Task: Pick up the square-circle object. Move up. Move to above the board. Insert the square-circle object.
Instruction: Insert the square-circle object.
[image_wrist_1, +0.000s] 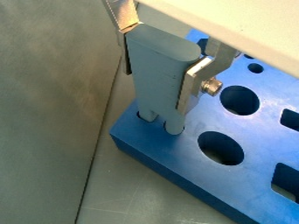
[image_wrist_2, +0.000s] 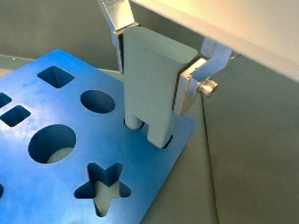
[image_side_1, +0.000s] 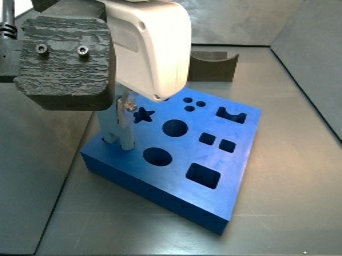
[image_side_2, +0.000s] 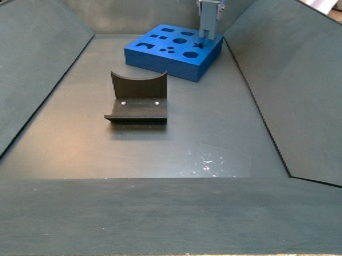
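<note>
Silver fingers (image_wrist_2: 193, 77) of the gripper (image_wrist_1: 163, 61) pinch the square-circle object (image_wrist_1: 155, 70) upright at the board (image_wrist_1: 251, 175) corner.

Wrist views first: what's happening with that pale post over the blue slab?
The arm's pincer is shut on the square-circle object, a pale blue-grey post, holding it upright at a corner of the board. In both wrist views the post's lower end sits in a hole near the board's edge, beside the star cut-out; how deep it is seated cannot be told. In a side view the dark fixture stands apart on the floor.
</note>
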